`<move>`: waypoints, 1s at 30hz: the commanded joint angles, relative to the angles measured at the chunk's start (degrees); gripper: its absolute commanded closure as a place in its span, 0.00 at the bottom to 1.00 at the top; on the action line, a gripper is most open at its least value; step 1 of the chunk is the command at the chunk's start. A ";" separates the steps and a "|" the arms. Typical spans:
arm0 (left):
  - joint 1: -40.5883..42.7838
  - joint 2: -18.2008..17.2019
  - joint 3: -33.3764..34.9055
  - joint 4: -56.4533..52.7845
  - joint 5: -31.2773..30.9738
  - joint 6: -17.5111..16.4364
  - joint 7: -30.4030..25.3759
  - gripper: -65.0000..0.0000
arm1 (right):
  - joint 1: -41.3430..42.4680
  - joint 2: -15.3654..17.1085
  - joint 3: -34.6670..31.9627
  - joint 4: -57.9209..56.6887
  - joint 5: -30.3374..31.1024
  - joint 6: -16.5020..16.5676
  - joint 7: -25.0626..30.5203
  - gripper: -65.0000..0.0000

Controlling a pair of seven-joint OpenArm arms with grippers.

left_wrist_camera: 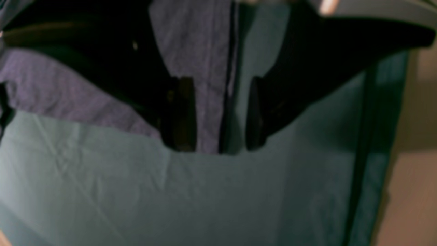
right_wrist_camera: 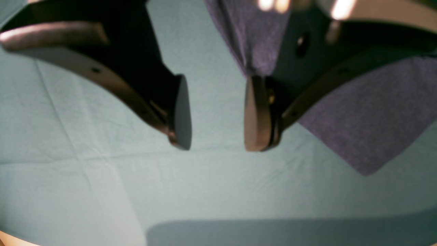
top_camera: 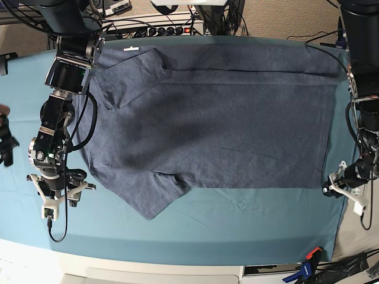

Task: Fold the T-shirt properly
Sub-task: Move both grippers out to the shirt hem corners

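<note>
Teal cloth (top_camera: 195, 225) covered the bench, with the T-shirt (top_camera: 219, 124) spread flat across it, neck end toward the right gripper, one sleeve toward the near side. Left gripper (left_wrist_camera: 211, 116) hung low at the hem corner, jaws parted, shirt edge lying between them but not pinched. Right gripper (right_wrist_camera: 216, 112) sat off the sleeve side, jaws apart and empty over bare cloth, fabric just beside one finger. Risk, judged: closing left could catch the cloth along with the hem, dragging both; a thin one-layer bite could slip during the lift and skew the fold.
</note>
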 commanded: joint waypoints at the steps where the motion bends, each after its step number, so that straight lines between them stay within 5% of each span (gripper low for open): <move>1: -1.84 -1.07 -0.74 -0.26 -0.74 -0.22 -0.44 0.63 | 1.77 0.66 0.11 1.01 0.37 -0.31 1.49 0.59; 30: -1.62 4.26 -1.31 -3.85 -0.83 -0.98 0.22 0.65 | 1.75 0.68 0.11 1.01 -1.62 -0.28 0.22 0.59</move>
